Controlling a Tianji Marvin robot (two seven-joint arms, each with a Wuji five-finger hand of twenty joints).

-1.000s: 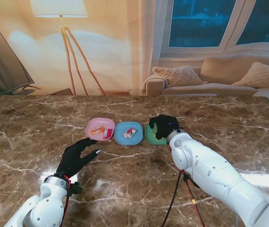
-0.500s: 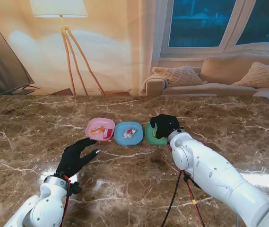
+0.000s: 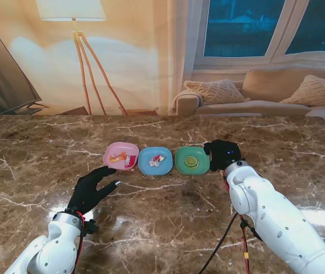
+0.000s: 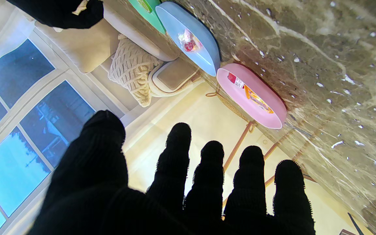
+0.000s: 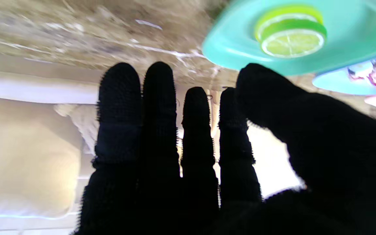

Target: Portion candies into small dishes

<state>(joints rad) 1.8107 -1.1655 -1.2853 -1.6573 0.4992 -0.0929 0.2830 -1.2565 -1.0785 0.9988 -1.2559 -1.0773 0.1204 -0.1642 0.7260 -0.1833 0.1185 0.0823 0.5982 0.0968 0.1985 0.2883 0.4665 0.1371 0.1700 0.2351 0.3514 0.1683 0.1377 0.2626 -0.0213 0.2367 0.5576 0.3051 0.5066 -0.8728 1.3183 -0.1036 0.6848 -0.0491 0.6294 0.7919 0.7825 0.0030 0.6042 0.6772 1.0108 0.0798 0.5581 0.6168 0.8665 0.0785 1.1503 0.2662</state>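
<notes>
Three small dishes stand in a row mid-table: a pink dish (image 3: 121, 155) (image 4: 256, 107) with orange and red candies, a blue dish (image 3: 155, 161) (image 4: 204, 62) with wrapped candies (image 4: 188, 40), and a green dish (image 3: 192, 160) (image 5: 237, 52) holding a lime-slice candy (image 3: 191, 161) (image 5: 291, 36). My right hand (image 3: 224, 154) (image 5: 188, 156) hovers just right of the green dish, fingers partly curled, holding nothing. My left hand (image 3: 92, 190) (image 4: 181, 182) rests open nearer to me, left of the pink dish, empty.
The brown marble table (image 3: 168, 228) stretches all around the dishes. A floor lamp (image 3: 73, 23), a sofa with cushions (image 3: 265, 94) and windows lie beyond its far edge. Black and red cables (image 3: 231, 240) hang along my right arm.
My right hand has moved right, off the green dish, uncovering the lime-slice candy lying in it. The left hand has stayed still.
</notes>
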